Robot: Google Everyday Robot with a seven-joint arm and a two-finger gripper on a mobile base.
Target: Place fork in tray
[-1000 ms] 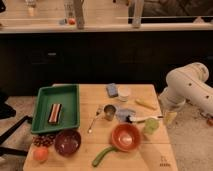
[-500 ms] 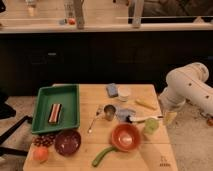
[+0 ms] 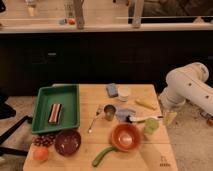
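Nothing has visibly moved in the last 0.5 s: the end effector [image 3: 169,116] hangs at the right edge of the surface [image 3: 150,157], below the white arm [image 3: 187,87], and whether it is spread or pressed together cannot be told. Well to its left, the fork [image 3: 94,120] lies on the wood between the green tray [image 3: 67,114] and 1 small metal cup [image 3: 109,112], just outside the tray's right rim.

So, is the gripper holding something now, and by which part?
The fork lies free on the table, right of the tray, far from the gripper at the table's right edge. Nothing can be seen in the gripper.
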